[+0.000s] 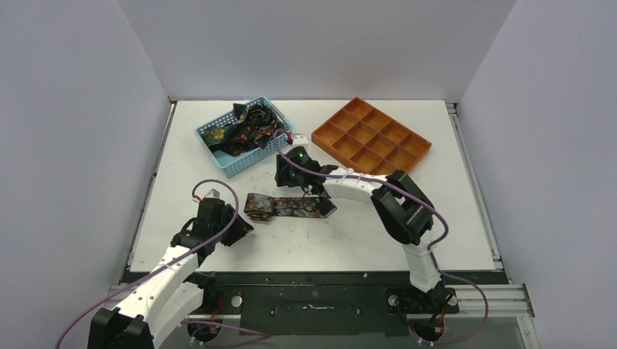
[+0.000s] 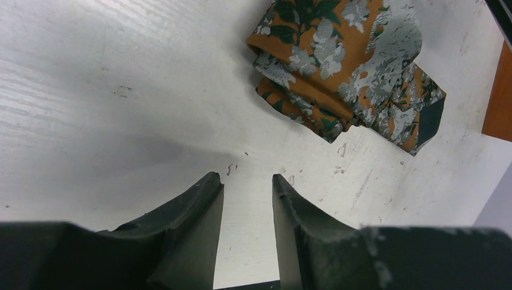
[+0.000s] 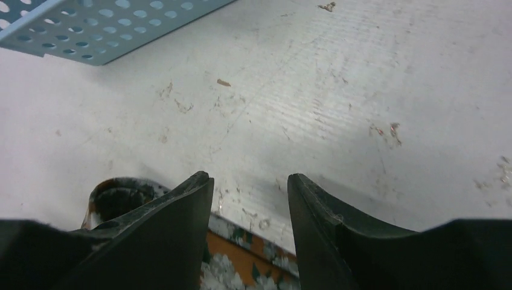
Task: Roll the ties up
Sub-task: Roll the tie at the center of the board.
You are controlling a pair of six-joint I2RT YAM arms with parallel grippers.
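One tie (image 1: pixel 282 206), orange with grey and teal flowers, lies folded on the table between the arms. In the left wrist view it (image 2: pixel 344 66) sits ahead and to the right of my left gripper (image 2: pixel 247 178), which is open and empty just off its left end (image 1: pixel 240 224). My right gripper (image 1: pixel 281 177) is open just behind the tie's middle. In the right wrist view, a strip of the tie (image 3: pixel 241 260) lies under the open jaws, with a curled part (image 3: pixel 118 196) by the left finger. More ties (image 1: pixel 244 127) are piled in the basket.
The light-blue mesh basket (image 1: pixel 255 161) stands at the back left, and its corner shows in the right wrist view (image 3: pixel 90 30). The orange compartment tray (image 1: pixel 320 134) stands at the back right. The small white object (image 1: pixel 298 136) between them is part of my right gripper.
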